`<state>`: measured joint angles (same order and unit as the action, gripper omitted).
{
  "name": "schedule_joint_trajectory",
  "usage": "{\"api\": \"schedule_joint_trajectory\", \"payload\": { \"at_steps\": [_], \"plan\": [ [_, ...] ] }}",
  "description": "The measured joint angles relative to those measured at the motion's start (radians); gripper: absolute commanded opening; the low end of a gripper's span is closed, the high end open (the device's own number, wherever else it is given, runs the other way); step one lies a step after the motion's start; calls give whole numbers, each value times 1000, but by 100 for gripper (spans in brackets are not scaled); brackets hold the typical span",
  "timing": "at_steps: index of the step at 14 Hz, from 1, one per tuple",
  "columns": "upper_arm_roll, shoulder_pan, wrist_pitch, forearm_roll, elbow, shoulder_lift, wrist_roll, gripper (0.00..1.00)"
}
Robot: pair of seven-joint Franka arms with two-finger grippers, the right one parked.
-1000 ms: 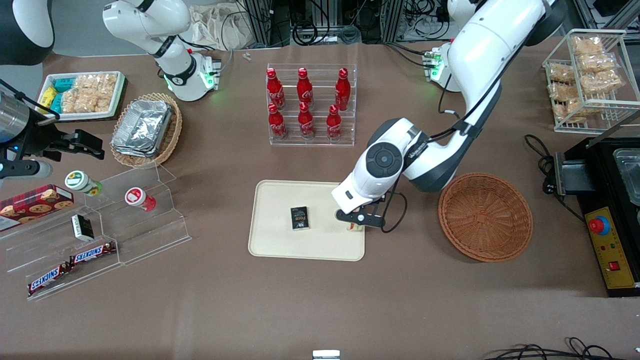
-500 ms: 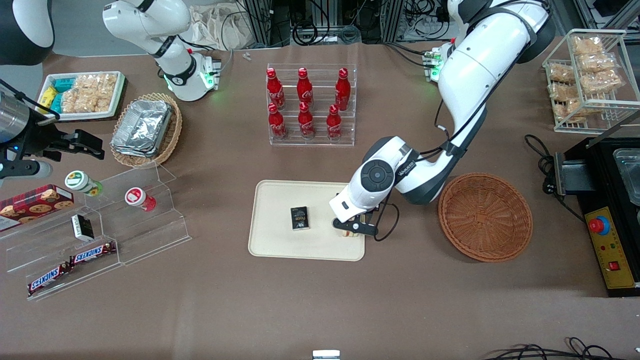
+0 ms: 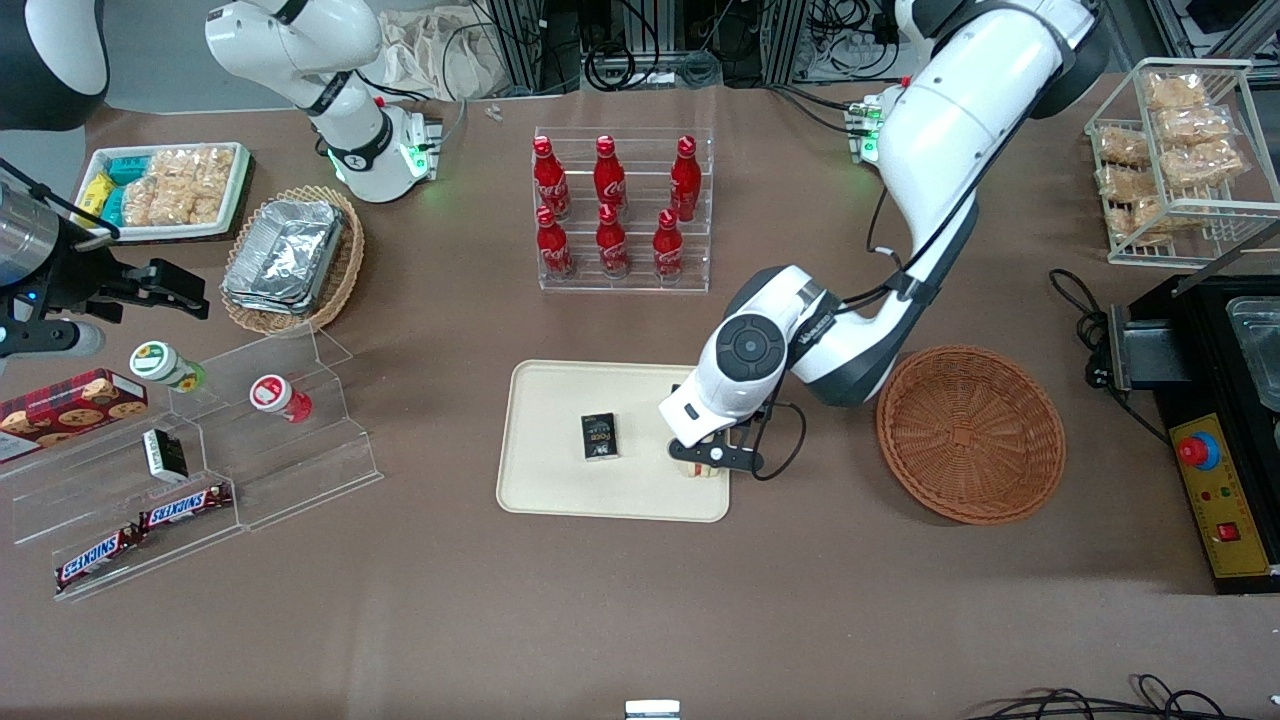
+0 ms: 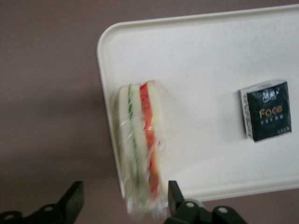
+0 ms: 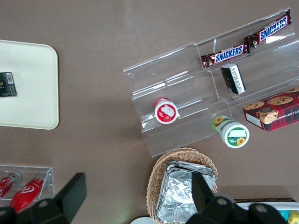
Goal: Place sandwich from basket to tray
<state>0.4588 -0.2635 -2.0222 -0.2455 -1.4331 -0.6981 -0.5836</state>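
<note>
Brown table, cream tray (image 3: 560, 480) at centre. Gripper (image 3: 712, 458) spread wide over the tray's 3 o'clock edge, gripping nothing. Wrapped sandwich (image 4: 140, 149) lies on that rim between the fingers (image 4: 72, 200); wicker basket (image 3: 970, 433) at 3 o'clock.

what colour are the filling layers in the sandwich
A green layer and an orange-red one between white bread, clearest in the left wrist view: sandwich, on the tray under the gripper.

Even overhead light, soft shadows beside the tray (image 3: 560, 495); the wrapped sandwich (image 4: 140, 149) looks slightly blurred, perhaps from motion.
</note>
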Motion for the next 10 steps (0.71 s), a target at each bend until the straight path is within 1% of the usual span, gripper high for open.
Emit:
{"api": "schedule_joint_trajectory", "payload": {
  "at_steps": [3,6,8,10],
  "plan": [
    [-55,-1,186,11,15,158,0,100],
    [-166,1,339,14,29,322,71,100],
    [-241,3,408,16,30,403,156,100],
    [-303,4,462,32,29,467,193,100]
  ]
}}
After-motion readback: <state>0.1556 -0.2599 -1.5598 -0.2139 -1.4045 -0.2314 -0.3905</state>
